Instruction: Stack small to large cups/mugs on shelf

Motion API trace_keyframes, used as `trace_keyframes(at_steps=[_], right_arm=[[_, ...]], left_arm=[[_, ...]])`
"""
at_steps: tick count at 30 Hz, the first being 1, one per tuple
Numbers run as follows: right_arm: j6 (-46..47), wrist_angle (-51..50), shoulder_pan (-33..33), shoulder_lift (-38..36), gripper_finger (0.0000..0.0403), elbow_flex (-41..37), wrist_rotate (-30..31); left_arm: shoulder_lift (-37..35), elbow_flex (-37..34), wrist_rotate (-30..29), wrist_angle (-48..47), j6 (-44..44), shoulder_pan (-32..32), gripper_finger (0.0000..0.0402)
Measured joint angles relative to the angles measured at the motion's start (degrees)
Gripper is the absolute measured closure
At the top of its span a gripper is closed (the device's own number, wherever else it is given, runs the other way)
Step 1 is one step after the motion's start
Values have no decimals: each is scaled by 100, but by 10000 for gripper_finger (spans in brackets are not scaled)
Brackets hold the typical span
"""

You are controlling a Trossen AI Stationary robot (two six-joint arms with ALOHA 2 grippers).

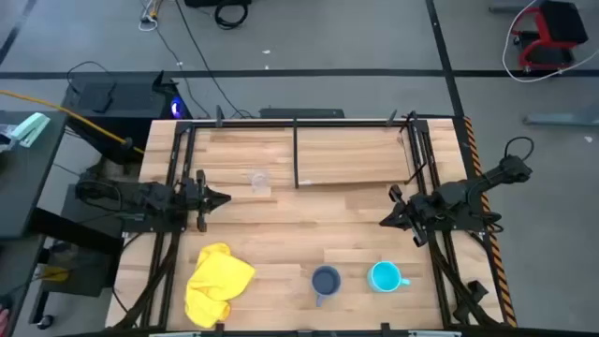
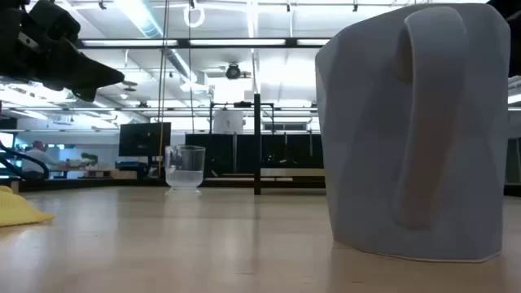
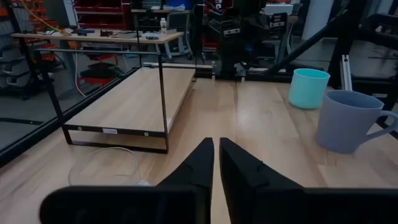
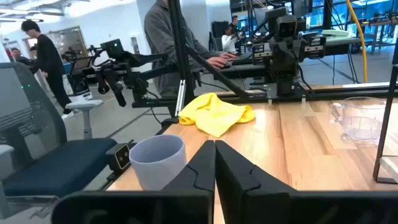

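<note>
A small clear glass cup (image 1: 260,181) stands upright on the tabletop, left of the shelf (image 1: 351,154), a raised light-wood board in a thin black frame at the table's far side. It also shows in the low view (image 2: 186,167). A grey-blue handled mug (image 1: 326,281) and a cyan handled mug (image 1: 385,276) stand upright near the table's near edge. My left gripper (image 1: 225,197) is shut and empty above the table, just left of and nearer than the glass cup (image 3: 106,168). My right gripper (image 1: 382,223) is shut and empty, beyond the two mugs.
A crumpled yellow cloth (image 1: 217,281) lies at the table's near left. The shelf's black uprights (image 3: 163,99) stand close to the glass cup. People stand and sit in the room beyond the table (image 4: 171,31). Bare tabletop lies between the two grippers.
</note>
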Motion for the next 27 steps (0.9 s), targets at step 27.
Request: trace_keyframes(at_steps=[27], right_arm=[[0, 0, 2, 1, 387, 0, -2]], left_arm=[[0, 0, 0, 0, -2, 0, 374]])
